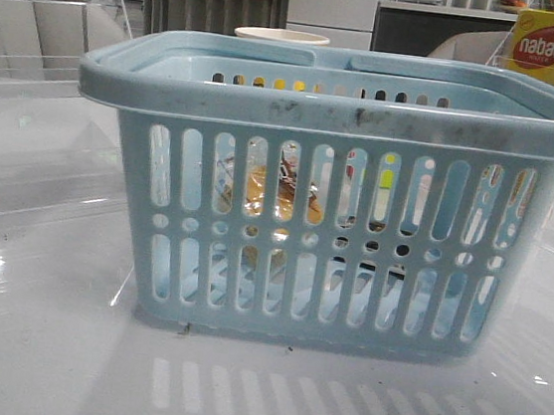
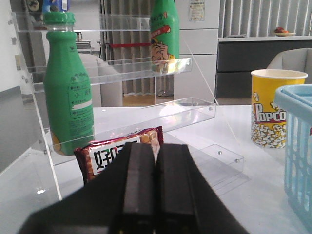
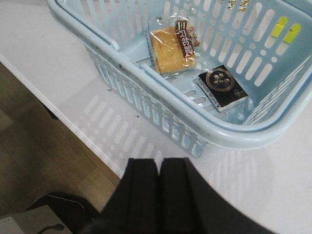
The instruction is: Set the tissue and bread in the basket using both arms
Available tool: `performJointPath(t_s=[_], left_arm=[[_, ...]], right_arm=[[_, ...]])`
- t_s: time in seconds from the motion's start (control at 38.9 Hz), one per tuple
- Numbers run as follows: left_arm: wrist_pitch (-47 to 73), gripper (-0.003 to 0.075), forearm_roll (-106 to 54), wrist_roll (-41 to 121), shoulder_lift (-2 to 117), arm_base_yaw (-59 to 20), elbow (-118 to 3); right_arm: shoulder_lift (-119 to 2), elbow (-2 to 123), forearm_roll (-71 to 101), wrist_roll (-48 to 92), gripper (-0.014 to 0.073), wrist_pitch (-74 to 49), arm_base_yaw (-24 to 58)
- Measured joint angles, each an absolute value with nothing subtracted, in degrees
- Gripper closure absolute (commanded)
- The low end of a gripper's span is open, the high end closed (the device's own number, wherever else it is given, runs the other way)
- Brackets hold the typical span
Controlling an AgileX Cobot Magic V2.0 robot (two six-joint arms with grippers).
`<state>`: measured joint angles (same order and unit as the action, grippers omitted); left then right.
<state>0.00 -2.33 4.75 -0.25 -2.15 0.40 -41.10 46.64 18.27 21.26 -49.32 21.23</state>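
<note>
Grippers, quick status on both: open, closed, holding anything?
Left gripper: closed, fingers pressed together, holding nothing.
Right gripper: closed, empty, above the table edge beside the basket; the bread lies inside the basket.

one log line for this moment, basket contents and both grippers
basket: bread and black packet inside | left gripper: shut, empty, near shelf | right gripper: shut, empty, outside basket

The white table (image 1: 42, 341) is glossy and reflects the light. Behind it stand clear acrylic shelves (image 2: 146, 68), grey vertical blinds (image 2: 263, 17) and a white cabinet (image 1: 332, 8). A dark counter (image 2: 253, 53) runs along the back wall. Beside the table the floor (image 3: 34, 146) is brown wood.
</note>
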Motion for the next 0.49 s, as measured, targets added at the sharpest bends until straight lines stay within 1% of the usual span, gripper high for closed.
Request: performJointPath(t_s=[0.49], left_arm=[[-0.39, 0.0627, -2.24, 4.75, -0.25, -3.13, 0.4]], right_arm=[[-41.1, 46.64, 18.27, 21.26, 0.0538, -49.32, 21.23]])
